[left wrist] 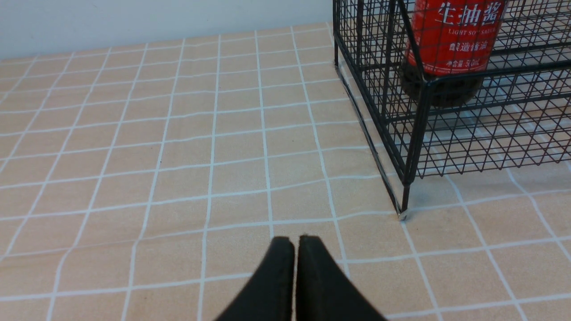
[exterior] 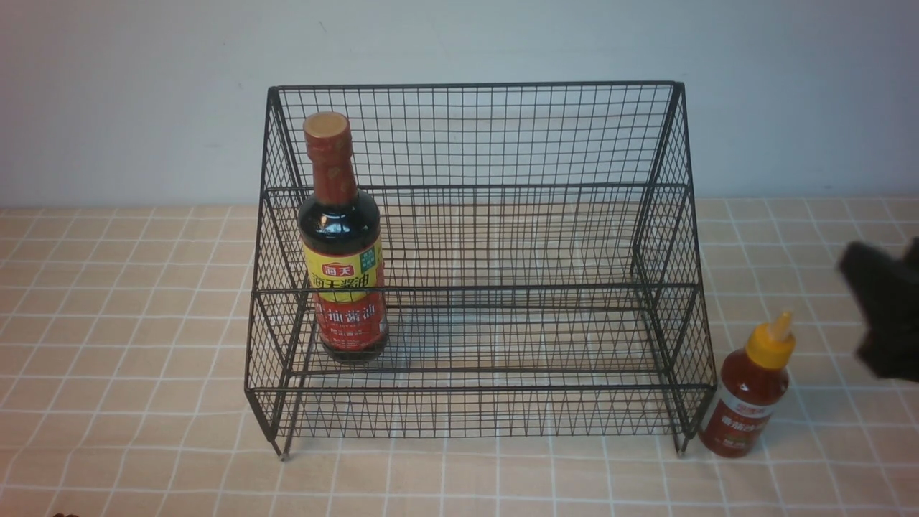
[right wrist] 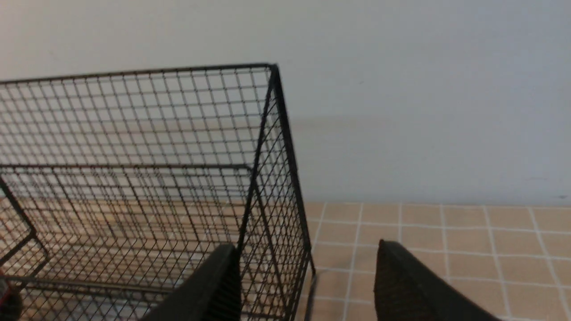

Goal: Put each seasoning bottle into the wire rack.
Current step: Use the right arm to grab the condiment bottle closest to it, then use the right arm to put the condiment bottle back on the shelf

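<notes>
While the tall soy-sauce bottle (exterior: 343, 244) already stands upright on a low shelf at the left end of the wire rack (exterior: 474, 85), the short red-sauce squeeze bottle (exterior: 750, 391) sits on the tablecloth (exterior: 143, 323) just beside the rack's near right foot, so I judge the task half done. The right gripper (right wrist: 305, 247) hangs right of that bottle, fingers spread and empty. The left gripper (left wrist: 294, 240) is pressed together, holding nothing, left of the rack. The rack is thin, rigid black mesh, stepped in tiers; the soy bottle is dark and glossy with a gold cap; the squeeze bottle looks like soft plastic, with a tapered yellow nozzle
</notes>
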Controlling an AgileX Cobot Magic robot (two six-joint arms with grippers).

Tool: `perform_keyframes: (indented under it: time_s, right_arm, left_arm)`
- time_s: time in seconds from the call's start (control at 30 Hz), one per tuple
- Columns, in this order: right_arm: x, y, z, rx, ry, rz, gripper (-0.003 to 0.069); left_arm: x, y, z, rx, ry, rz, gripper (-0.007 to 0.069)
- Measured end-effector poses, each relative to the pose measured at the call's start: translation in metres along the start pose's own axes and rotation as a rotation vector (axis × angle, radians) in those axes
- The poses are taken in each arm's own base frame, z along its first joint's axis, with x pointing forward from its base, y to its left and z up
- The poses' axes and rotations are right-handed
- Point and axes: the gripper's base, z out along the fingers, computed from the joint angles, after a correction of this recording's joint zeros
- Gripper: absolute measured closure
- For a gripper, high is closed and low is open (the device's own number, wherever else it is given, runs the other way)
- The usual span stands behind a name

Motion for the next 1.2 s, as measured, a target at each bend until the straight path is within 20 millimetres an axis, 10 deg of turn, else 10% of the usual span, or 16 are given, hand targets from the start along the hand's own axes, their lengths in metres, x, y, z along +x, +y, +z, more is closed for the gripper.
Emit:
perform_keyframes:
  time_s: [0.57, 0.73, 0.9, 1.2]
  right_arm:
    - [0.055, -0.006, 0.056, -0.001, 0.218, -0.030, 0.0278]
    - [0.066, -0.008, 0.062, 0.002, 0.263, -0.039, 0.0385]
    - [0.061, -0.007, 0.058, -0.001, 0.269, -0.091, 0.0384]
    - [-0.012, 0.001, 0.012, 0.018, 0.091, -0.154, 0.0384]
  left_arm:
    - [0.000, 0.000, 0.000, 0.000, 0.000, 0.000, 0.0631]
    - [0.000, 0.000, 0.000, 0.000, 0.000, 0.000, 0.0631]
    - [0.000, 0.000, 0.000, 0.000, 0.000, 0.000, 0.0631]
    - [0.000, 0.000, 0.000, 0.000, 0.000, 0.000, 0.0631]
